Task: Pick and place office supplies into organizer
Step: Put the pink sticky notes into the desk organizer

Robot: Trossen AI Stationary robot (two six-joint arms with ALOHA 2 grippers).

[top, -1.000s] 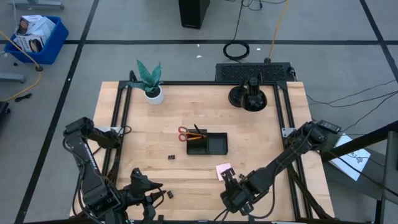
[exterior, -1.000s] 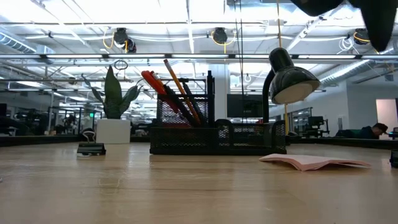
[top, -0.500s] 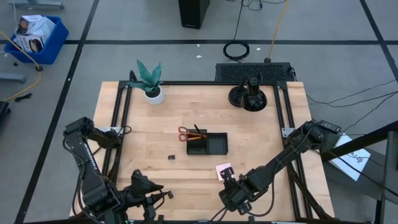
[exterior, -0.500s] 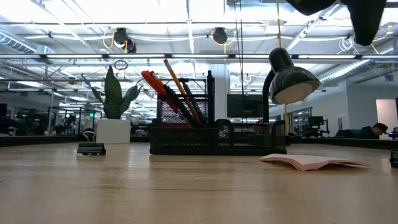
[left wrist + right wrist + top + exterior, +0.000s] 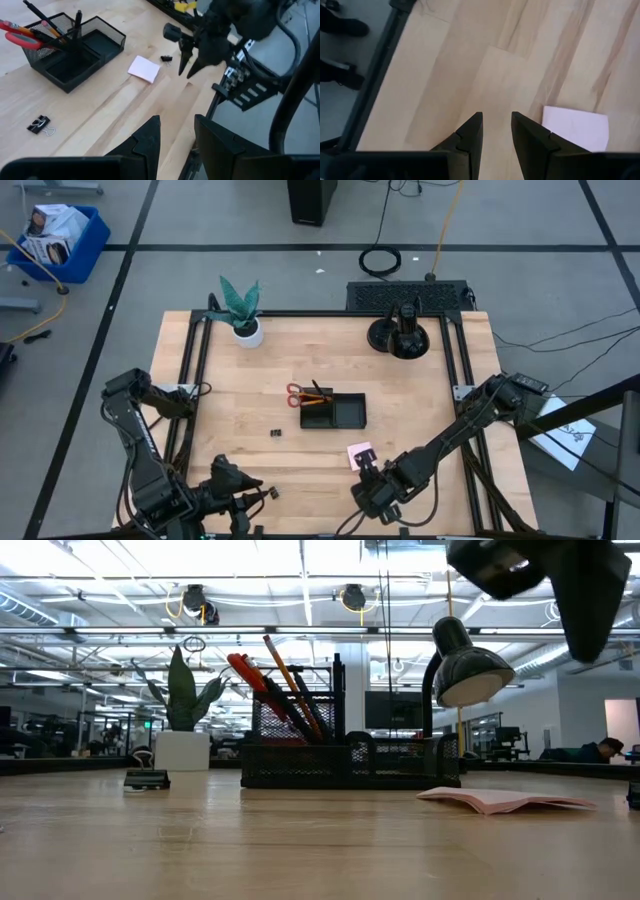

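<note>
Supplies counted: one pink sticky-note pad (image 5: 359,452) flat on the pale wood table (image 5: 420,410), one binder clip (image 5: 275,432) beside it, another at 9 o'clock of the black mesh organizer (image 5: 333,411), where red-handled scissors (image 5: 296,393) and pencils (image 5: 292,685) stand. Since a second ago the right gripper (image 5: 372,470) has dipped a little — just below the pad, fingers slightly parted, empty. The left gripper (image 5: 262,492) waits at the near edge, jaws parted, holding nothing.

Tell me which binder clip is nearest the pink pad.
The binder clip just beside the pink sticky-note pad, near the right gripper; the other binder clip lies far off.
</note>
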